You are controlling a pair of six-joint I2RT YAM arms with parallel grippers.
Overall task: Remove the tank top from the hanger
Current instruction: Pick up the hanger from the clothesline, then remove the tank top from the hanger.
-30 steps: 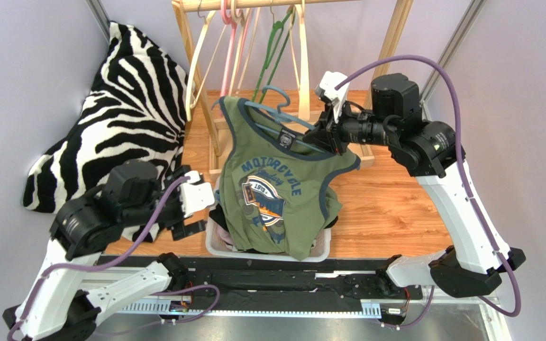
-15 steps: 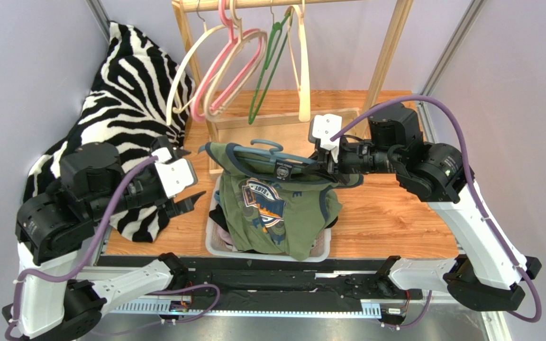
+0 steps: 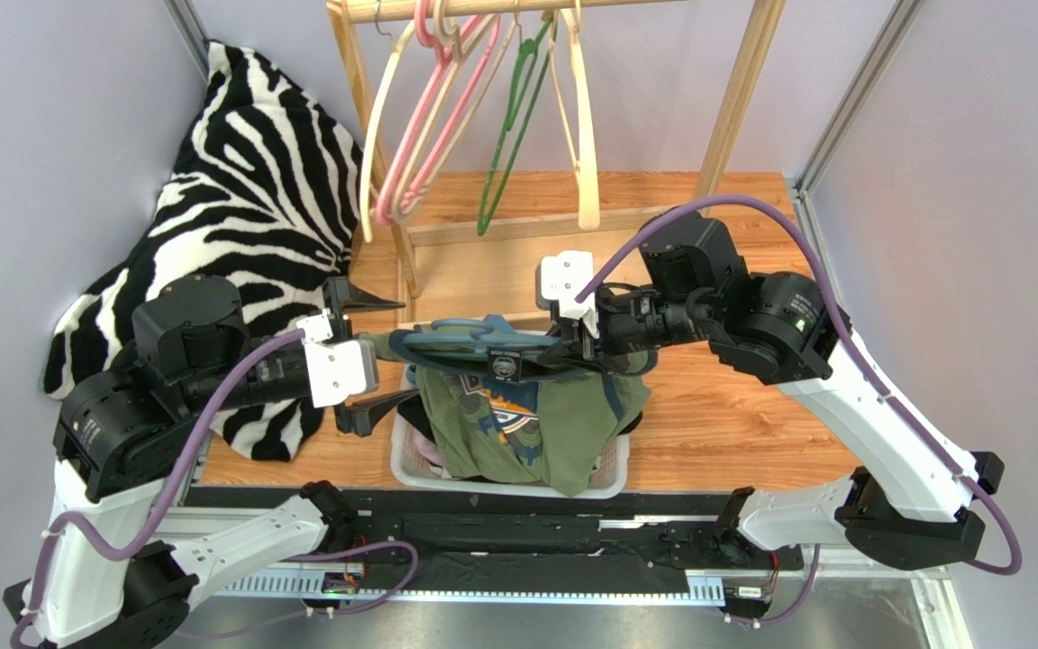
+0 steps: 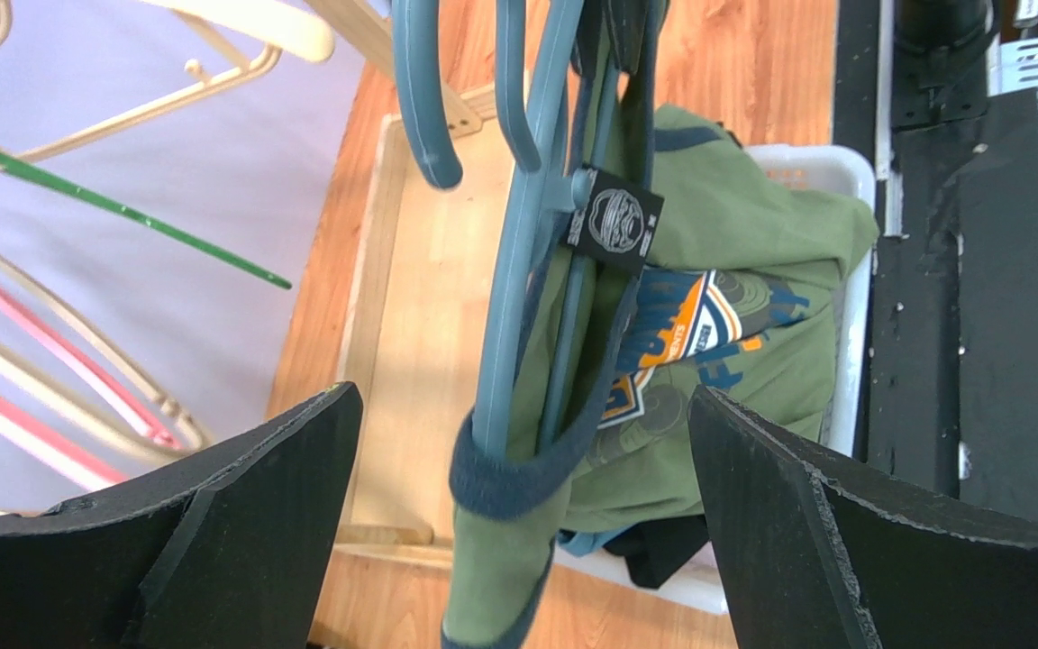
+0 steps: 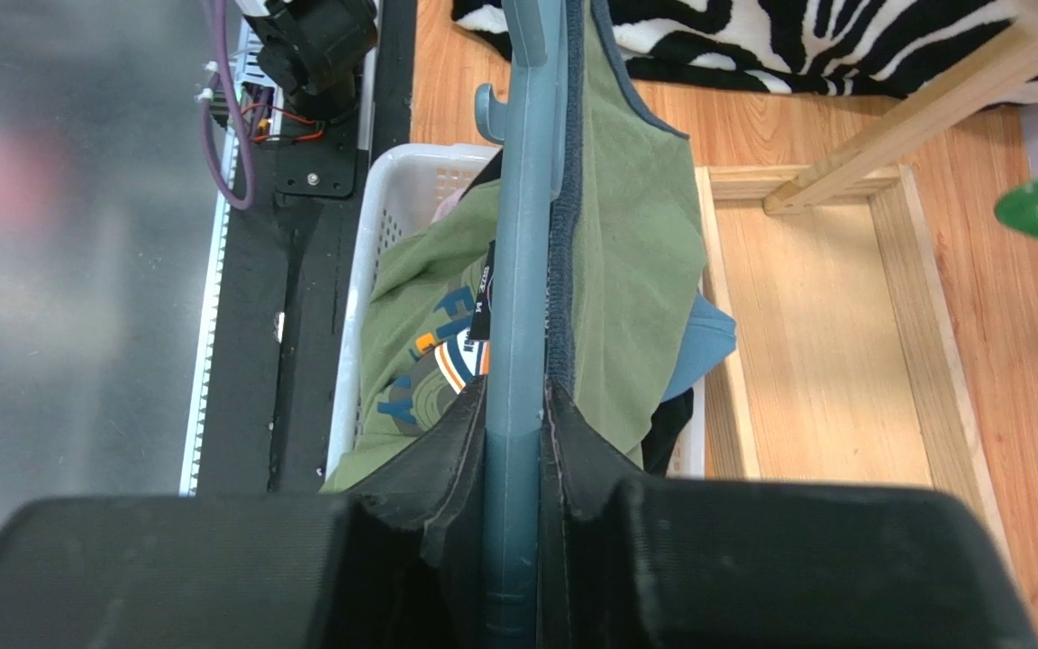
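Clamping the blue hanger [image 3: 443,348] between closed fingers, the right gripper [image 3: 554,354] holds it above the white basket [image 3: 404,460]. The green tank top [image 3: 545,426] is still on the hanger, sagging into the basket. The left gripper [image 3: 365,354], jaws wide apart, faces one strap. Pulling the tank top off apparently remains.

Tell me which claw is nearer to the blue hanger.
Right. The right claw is shut on the blue hanger; the left claw stands open around its end, without touching.
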